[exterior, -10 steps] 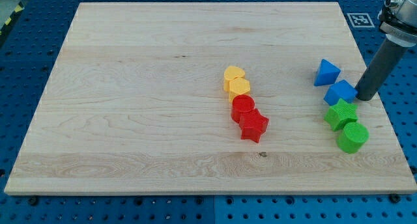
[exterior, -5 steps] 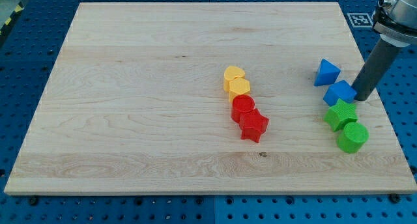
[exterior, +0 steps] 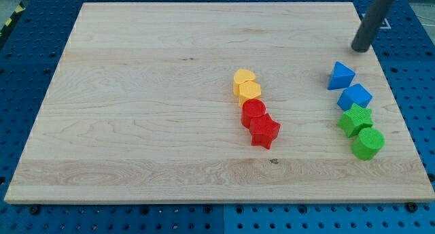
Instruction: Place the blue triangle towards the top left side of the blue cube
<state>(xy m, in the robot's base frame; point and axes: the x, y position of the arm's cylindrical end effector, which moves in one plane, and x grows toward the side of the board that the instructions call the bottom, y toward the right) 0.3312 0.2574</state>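
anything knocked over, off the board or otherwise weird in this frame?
Nothing stands out. All blocks sit flat on the board: a yellow and red line mid-board, blue triangle, blue cube and two green blocks at the view's right. My tip is above the triangle, apart.

a robotics lab: wooden board [exterior: 136,111] on a blue perforated bench [exterior: 27,71], fiducial tag [exterior: 387,21]

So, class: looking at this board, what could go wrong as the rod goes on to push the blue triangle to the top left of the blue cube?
1. My tip sits up and to the right of the blue triangle; a push from there would likely send it down and left, not up.
2. The blue cube lies close below the triangle, so a low approach could knock it.
3. The green blocks crowd against the cube; moving it may shove them too.
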